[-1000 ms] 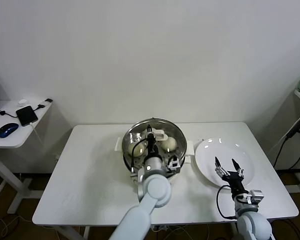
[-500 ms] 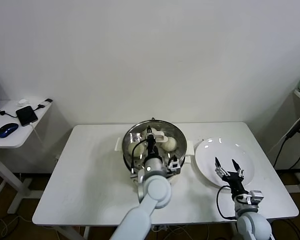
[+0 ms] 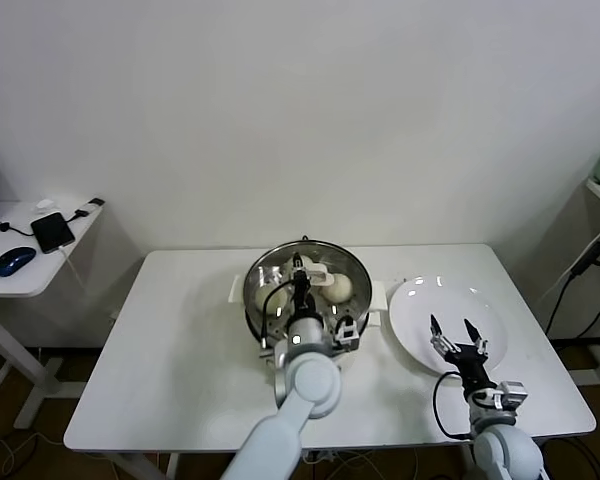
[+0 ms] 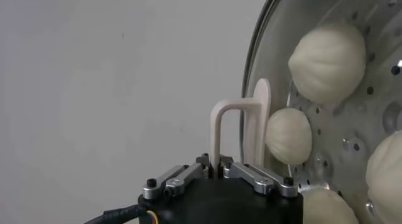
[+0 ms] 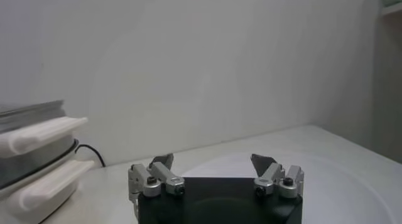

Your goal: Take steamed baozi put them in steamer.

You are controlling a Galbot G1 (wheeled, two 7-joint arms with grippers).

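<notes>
**Left gripper clamped on cream handle over steamer, right gripper open above plate**

The left gripper [image 3: 298, 268] hangs over the steamer [image 3: 264, 275] in the middle of the white table [image 3: 180, 350]. Its fingers are pinched nearly together on a cream handle [image 4: 233, 128]. The handle is a narrow arch standing straight out between the fingertips. The steamer's steel rim crosses the left wrist view as a curved edge.

Buns [image 4: 328, 62] sit on the holed steel tray inside the steamer. In the left wrist view one is fully visible, a second [image 4: 287, 135] lies just beside the handle, and two more are cut off at the picture edge. From the head view one bun [image 3: 339, 287] shows clearly on the right side of the pot, others partly behind the arm.

The right gripper [image 3: 457, 342] hovers over the near edge of the white plate [image 3: 420, 305], right of the steamer. Its fingers are spread wide and hold nothing.
</notes>
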